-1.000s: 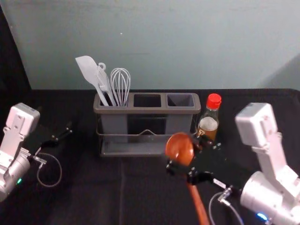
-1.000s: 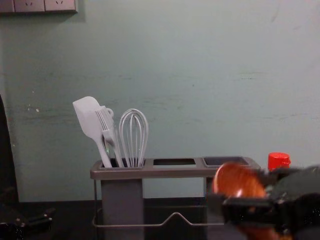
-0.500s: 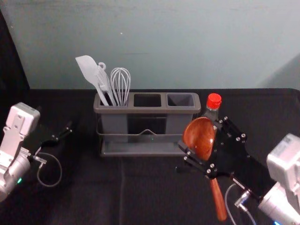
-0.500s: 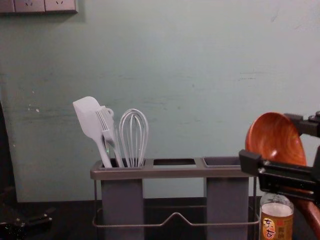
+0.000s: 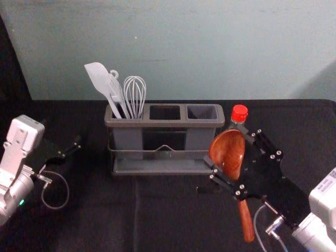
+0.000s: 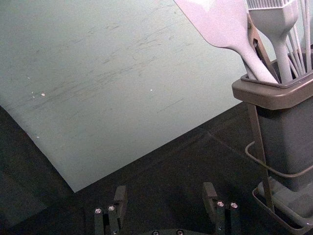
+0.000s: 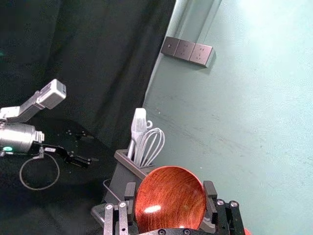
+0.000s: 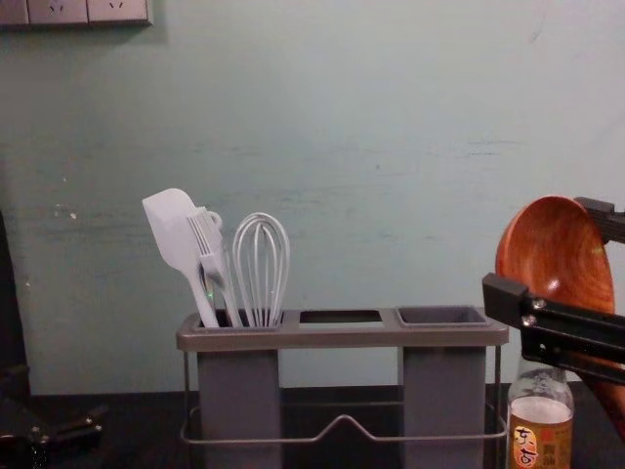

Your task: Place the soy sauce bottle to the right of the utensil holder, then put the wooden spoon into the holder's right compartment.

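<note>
Lab-like setup — robot arms (image 5: 18, 152) | black-draped table (image 5: 168, 215) | scuffed wall (image 8: 391, 127) | sockets (image 7: 186, 50)

I had open air above the utensil holder (image 5: 168, 124)'s middle compartment (image 5: 165, 112) and right compartment (image 5: 202, 112). The upright whisk (image 5: 135, 94) and spatula (image 5: 98, 79) stuck up at its left end. The soy sauce bottle (image 5: 239, 113) hemmed its right end, and the wooden spoon (image 5: 227, 155) in my right gripper (image 5: 227, 144) crowded the bottle's front. A gap separated my left gripper (image 5: 61, 133) from the holder.
</note>
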Robot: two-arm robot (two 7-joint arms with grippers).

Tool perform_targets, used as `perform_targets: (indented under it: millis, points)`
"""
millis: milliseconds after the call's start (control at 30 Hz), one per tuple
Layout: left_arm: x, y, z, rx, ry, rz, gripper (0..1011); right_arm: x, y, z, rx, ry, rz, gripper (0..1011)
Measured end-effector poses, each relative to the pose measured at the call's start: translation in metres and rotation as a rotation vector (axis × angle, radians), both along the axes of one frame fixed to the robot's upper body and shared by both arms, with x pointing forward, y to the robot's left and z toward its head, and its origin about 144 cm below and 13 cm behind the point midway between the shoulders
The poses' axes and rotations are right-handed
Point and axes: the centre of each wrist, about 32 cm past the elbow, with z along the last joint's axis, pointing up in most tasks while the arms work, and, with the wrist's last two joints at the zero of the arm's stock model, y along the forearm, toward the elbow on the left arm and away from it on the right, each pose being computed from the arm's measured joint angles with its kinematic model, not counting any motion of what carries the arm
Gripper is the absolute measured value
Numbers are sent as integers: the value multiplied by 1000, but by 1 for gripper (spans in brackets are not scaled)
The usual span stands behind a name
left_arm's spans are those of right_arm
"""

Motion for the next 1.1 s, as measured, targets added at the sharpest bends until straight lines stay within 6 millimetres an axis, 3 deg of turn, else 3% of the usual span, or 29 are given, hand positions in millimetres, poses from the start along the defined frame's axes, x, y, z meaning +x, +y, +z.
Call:
perform_targets:
  millis: [767,1100]
  points:
    - [0,0,0,0,0,0,1012,1,0,0,0,-4,-1,844]
    - [0,0,0,0,0,0,1011,34,-3,13,-23,-65,8,843]
